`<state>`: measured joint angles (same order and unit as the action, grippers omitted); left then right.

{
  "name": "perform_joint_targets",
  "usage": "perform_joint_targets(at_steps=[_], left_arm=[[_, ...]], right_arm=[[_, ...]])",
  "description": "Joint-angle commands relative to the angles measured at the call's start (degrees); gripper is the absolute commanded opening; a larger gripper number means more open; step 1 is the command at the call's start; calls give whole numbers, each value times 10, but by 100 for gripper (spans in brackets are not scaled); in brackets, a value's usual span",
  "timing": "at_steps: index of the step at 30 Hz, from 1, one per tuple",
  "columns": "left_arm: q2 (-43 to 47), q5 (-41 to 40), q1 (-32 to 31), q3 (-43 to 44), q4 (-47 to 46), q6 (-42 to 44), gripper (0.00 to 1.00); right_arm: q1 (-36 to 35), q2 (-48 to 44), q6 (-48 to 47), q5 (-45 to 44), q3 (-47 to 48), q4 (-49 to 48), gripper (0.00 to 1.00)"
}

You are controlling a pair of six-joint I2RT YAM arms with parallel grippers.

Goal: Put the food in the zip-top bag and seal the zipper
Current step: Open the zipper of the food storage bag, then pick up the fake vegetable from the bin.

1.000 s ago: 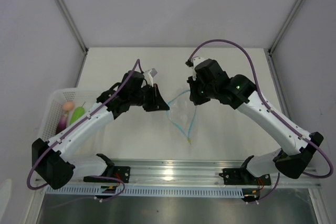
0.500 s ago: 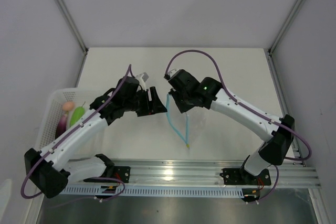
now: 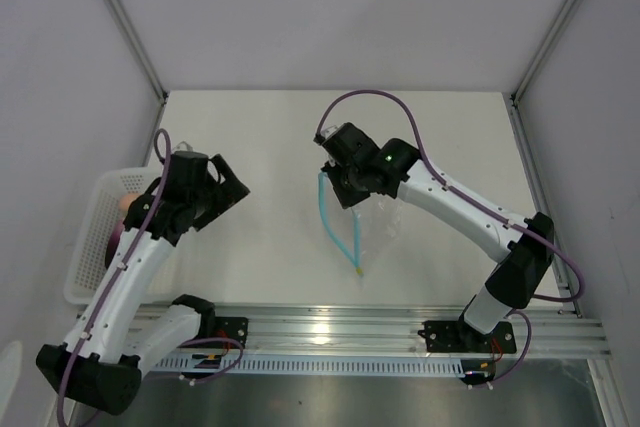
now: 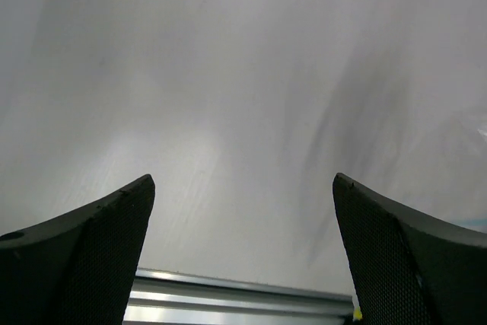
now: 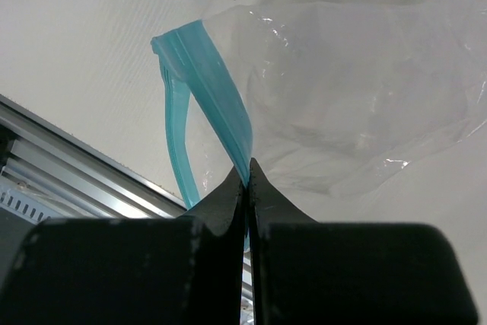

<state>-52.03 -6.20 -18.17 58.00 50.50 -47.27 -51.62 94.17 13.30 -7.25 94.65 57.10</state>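
Sitting at the left edge of the top view, white basket is holding a pink piece; the left arm is hiding the rest of its contents. Zip-top bag is hanging at centre frame over the bench. Right gripper is pinching the teal zipper, its arm reaching in from lower right. Left gripper is hovering over the bench just right of the basket, jaws spread wide.
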Motion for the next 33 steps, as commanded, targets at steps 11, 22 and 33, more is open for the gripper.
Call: perform_joint_targets(at_steps=[11, 22, 33], left_arm=[[-69, -109, 186, 20, 84, -153, 99], [-115, -126, 354, 27, 96, -293, 100], [-184, -133, 412, 16, 80, -458, 100]], right_arm=[[12, -23, -14, 55, 7, -8, 0], [20, -38, -18, 101, -23, -23, 0], [31, -37, -17, 130, -38, -20, 0]])
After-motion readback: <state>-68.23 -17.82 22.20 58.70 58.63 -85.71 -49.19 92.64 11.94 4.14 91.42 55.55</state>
